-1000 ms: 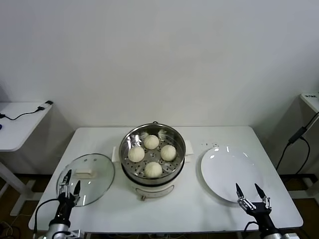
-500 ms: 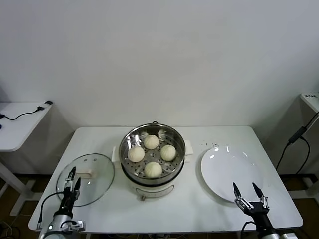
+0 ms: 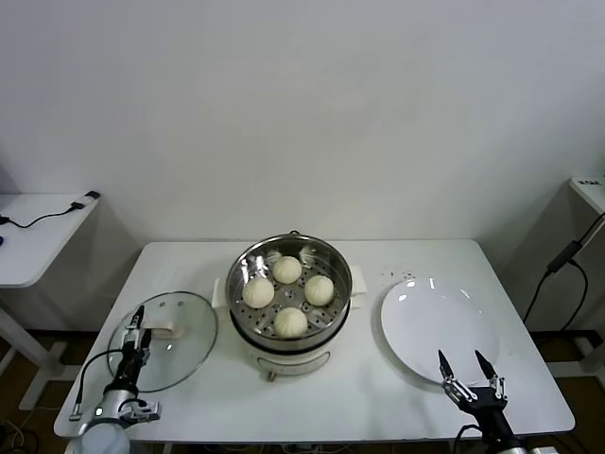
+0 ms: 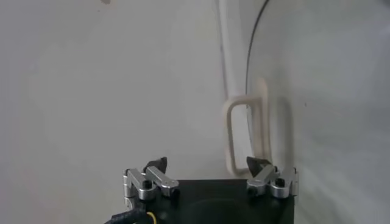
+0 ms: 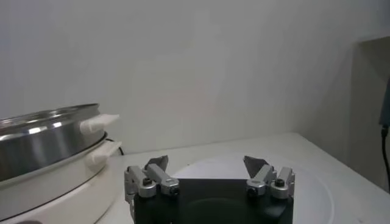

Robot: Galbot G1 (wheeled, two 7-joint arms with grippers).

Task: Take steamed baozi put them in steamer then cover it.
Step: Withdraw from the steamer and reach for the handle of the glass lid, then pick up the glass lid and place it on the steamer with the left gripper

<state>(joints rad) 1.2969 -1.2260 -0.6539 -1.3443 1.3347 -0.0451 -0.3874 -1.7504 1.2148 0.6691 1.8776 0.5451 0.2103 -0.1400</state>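
Observation:
Several pale baozi (image 3: 286,270) lie on the perforated tray inside the shiny steamer (image 3: 242,268) at the table's middle. The glass cover (image 3: 184,345) lies flat on the table to the steamer's left, its cream handle (image 3: 166,331) up. My left gripper (image 3: 141,324) is open and empty, low over the cover's near left part, close to the handle. In the left wrist view the handle (image 4: 230,135) lies just beyond the open gripper (image 4: 208,164). My right gripper (image 3: 459,360) is open and empty at the near edge of a white plate. It also shows open in the right wrist view (image 5: 206,162).
A flat white plate (image 3: 435,322) lies right of the steamer; it shows in the right wrist view (image 5: 317,182) with the steamer (image 5: 42,131) beside it. A side table (image 3: 33,232) with a cable stands at far left. The wall is behind the table.
My left gripper has moved a little right and inward over the cover toward its handle. My right gripper has moved only slightly.

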